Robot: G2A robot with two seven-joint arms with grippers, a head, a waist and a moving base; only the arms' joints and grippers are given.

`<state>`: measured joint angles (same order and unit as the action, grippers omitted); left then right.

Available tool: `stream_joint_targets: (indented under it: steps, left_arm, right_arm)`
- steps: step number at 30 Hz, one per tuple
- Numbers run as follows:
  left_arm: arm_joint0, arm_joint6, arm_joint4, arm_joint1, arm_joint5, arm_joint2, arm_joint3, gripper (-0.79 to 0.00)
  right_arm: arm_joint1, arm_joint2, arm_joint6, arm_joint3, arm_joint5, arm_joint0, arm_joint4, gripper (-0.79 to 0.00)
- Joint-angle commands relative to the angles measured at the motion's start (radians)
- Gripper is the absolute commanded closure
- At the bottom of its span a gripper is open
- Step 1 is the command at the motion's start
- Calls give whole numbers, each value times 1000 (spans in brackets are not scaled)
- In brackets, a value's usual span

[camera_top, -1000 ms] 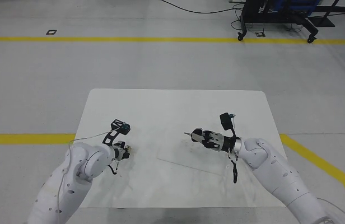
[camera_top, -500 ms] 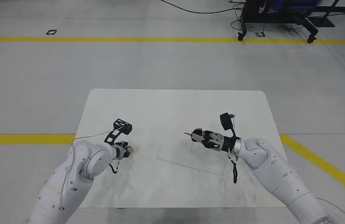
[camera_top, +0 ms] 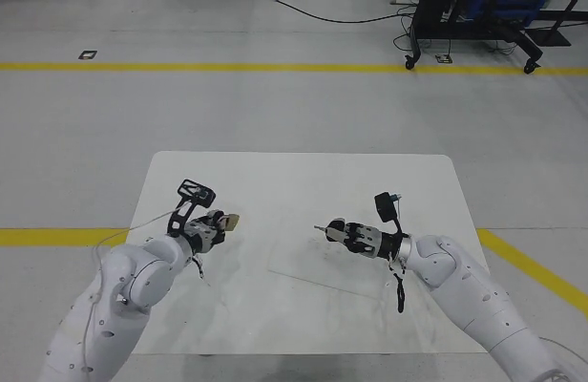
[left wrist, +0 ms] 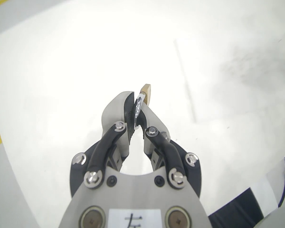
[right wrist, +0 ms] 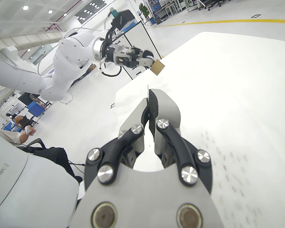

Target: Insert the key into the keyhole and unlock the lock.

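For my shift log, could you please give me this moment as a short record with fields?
left pincer: shut on the lock, gripping its silver shackle
lock state: brass body sticks out past the fingertips and seems lifted off the table
right pincer: shut on the key, thin blade pointing towards the lock
gap: key and lock are apart, with bare table between them
task state: key not yet in the keyhole
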<state>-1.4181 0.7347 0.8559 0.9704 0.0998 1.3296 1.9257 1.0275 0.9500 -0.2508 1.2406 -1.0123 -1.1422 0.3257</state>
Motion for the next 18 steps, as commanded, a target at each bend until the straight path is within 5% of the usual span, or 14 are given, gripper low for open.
stream_joint_targets:
  steps: [1,4,13,18]
  left_arm:
    - [-40,-121,-87,-1,73,43,8,0]
    - [-61,-270,-212,3,175,86,-21,0]
    - [-66,-289,-236,4,208,84,-33,0]
    - [-26,-232,-599,16,328,42,-171,0]
  right_arm:
    - [0,0,0,0,0,0,0,0]
    - [0,0,0,0,0,0,0,0]
    - [0,0,0,0,0,0,0,0]
    - [4,-3,12,4,32,-4,-9,0]
